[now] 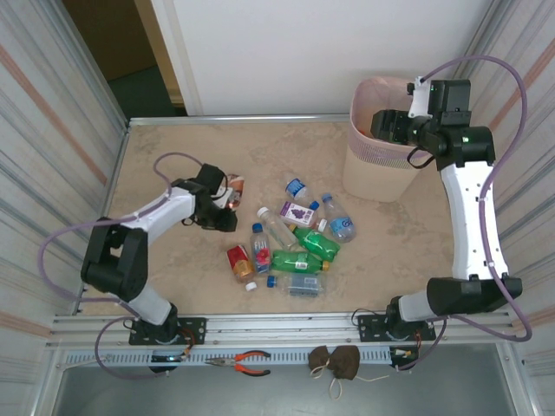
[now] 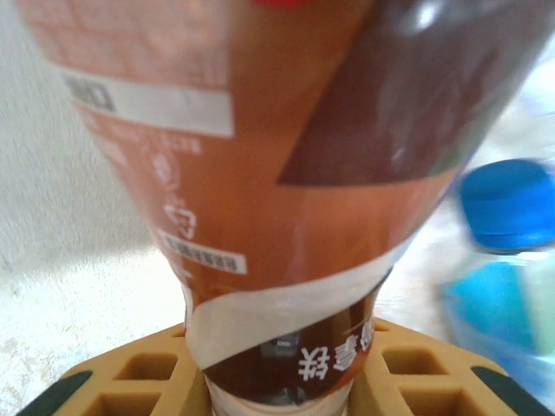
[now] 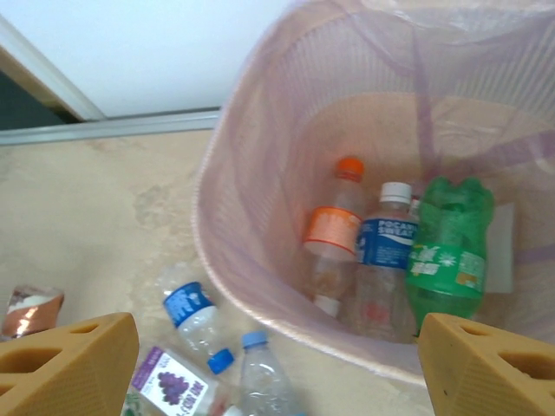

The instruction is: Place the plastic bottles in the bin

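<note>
The table [image 1: 173, 165] is showing a beige, marbled top, bare along its left and far sides. Ribbed, striped walls [image 1: 52, 113] are closing it in on both sides. A white panel [image 1: 303, 52] is standing behind it, and a dark doorway [image 1: 130, 61] is opening at the far left. A metal rail [image 1: 286, 322] is running along the near edge. Below it, orange-handled pliers [image 1: 247, 362] and a brown pouch [image 1: 336, 362] are lying on a grey ledge.

The left pincer [image 1: 224, 206] is reaching over the table's left-middle and clenching a brown bottle [image 1: 232, 189]. In the wrist view the bottle's narrow end is sitting between the tan fingers [image 2: 130, 381]. That view is blurred, so whether the bottle is resting on the table or lifted is hard to tell.

The loose bottles [image 1: 295, 238] are lying in a cluster at mid-table, just right of that pincer. Among them are green ones, a red-labelled one, a purple grape-labelled one and clear ones with blue caps.

The bin [image 1: 368, 169] is standing at the far right, near the cluster's right end. The right pincer [image 1: 386, 126] is hovering over its rim, fingers spread wide and grasping nothing. Inside the bin an orange-capped bottle [image 3: 334, 230], a white-capped bottle [image 3: 381, 251] with a blue label and a green bottle [image 3: 447, 256] are lying side by side.
</note>
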Tool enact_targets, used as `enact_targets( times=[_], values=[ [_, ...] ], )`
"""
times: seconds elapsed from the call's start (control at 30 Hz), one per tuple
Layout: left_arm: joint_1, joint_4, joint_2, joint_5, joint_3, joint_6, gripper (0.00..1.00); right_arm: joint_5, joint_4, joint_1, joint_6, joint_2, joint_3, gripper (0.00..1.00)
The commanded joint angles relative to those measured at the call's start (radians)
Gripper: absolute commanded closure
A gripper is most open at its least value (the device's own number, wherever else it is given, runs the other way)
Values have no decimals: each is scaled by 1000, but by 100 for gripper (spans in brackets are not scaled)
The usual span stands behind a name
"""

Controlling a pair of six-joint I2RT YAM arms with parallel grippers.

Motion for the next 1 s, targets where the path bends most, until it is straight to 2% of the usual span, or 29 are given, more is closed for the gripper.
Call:
enact_targets(
  times=[0.0,0.17,0.33,0.6,0.97],
  values=[
    [-6,54,-105,134,45,36,69,-133,98,13,97,-54,-54,18],
    [-25,188,-210,350,50,50,71,-320,299,71,236,-98,-166,18],
    [-93,252,-254,443,82,89,71,-385,401,196,299,-70,-180,17],
    [-195,291,-259,482,125,131,71,-435,469,352,330,17,-145,11],
    [-228,315,-245,484,138,124,71,-397,409,444,322,100,-155,13]
  ],
)
